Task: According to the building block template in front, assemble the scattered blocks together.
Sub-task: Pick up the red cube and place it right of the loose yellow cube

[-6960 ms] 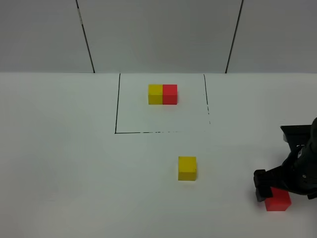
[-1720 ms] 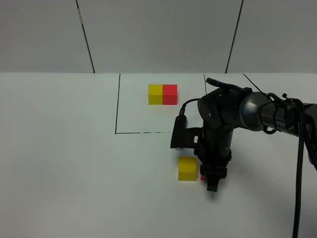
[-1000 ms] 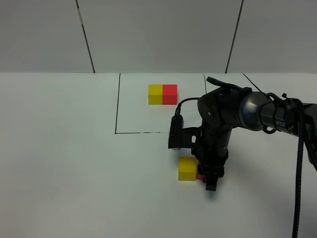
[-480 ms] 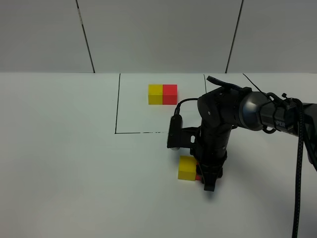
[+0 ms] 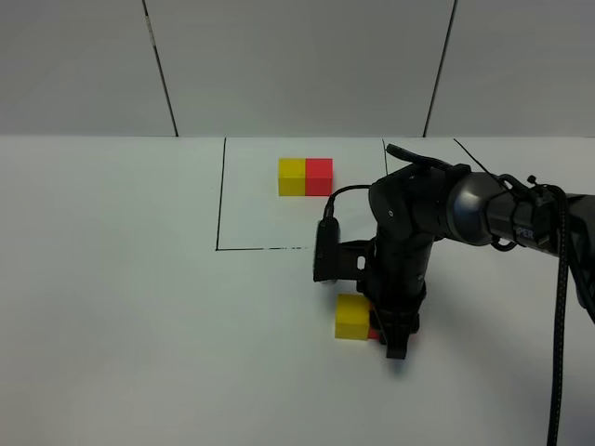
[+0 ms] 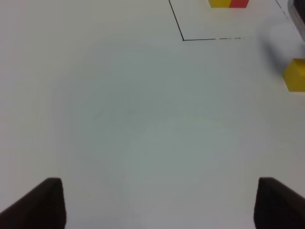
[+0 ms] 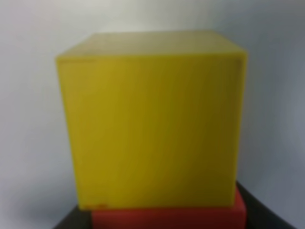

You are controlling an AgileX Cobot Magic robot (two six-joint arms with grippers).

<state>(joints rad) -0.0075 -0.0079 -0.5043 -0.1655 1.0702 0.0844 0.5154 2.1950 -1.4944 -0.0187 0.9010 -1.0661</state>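
Observation:
The building block template (image 5: 305, 177), a yellow and a red cube joined, sits inside a black-lined rectangle at the back. The loose yellow cube (image 5: 351, 316) stands in front of that rectangle. My right gripper (image 5: 391, 336) points down just right of it, shut on the red cube (image 5: 374, 332), of which only a sliver shows against the yellow cube's right side. The right wrist view is filled by the yellow cube (image 7: 152, 119), with the red cube (image 7: 167, 217) pressed to it. My left gripper (image 6: 157, 205) stands open over bare table, far from the yellow cube (image 6: 296, 74).
The black outline (image 5: 219, 214) marks the template's area on the white table (image 5: 121, 307). The right arm's black cable (image 5: 563, 307) hangs along the right side. Grey wall panels close off the back.
The right gripper has moved well to the left with the red cube, closing it up against the yellow cube. The left gripper has not moved.

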